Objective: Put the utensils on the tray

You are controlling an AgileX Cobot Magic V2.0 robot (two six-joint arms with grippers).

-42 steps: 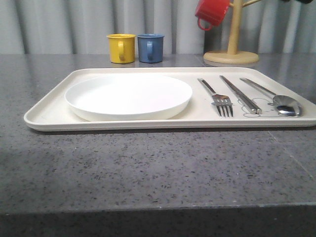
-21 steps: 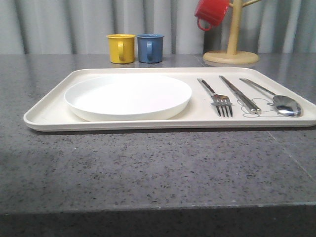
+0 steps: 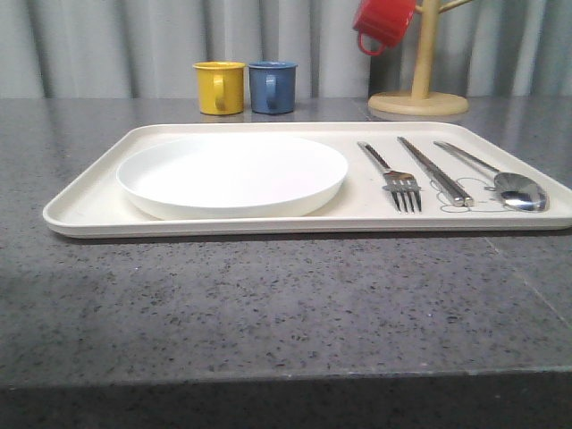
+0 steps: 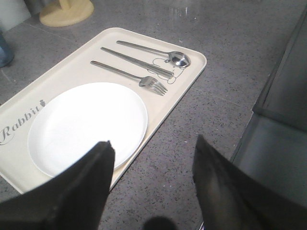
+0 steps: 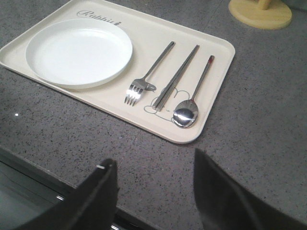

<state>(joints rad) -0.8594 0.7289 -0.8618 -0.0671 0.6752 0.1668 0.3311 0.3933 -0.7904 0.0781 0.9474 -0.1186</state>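
Nothing moved since earlier frames: plate [image 3: 232, 174], fork [image 3: 393, 175], chopsticks [image 3: 435, 170], spoon [image 3: 500, 177] all at rest on tray [image 3: 80, 210]. Judgement: placement complete. Cutlery fans toward 12 o'clock, spoon bowl near tray's 3 o'clock rim. Left gripper [image 4: 152, 165], right gripper [image 5: 154, 178] both half open, empty, hovering off tray's near edge. Bare counter all round; yellow and blue mugs [image 3: 246, 87] close together at 12.

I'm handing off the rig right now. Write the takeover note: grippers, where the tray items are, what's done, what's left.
Left gripper: open, holding nothing, above the table by the tray's near edge.
Right gripper: open, holding nothing, also clear of the tray.
Tray: plate on its left half; fork, chopsticks and spoon side by side on its right half, in that order from the plate outward.
Done: all utensils are on the tray.
Left: nothing visible to place.
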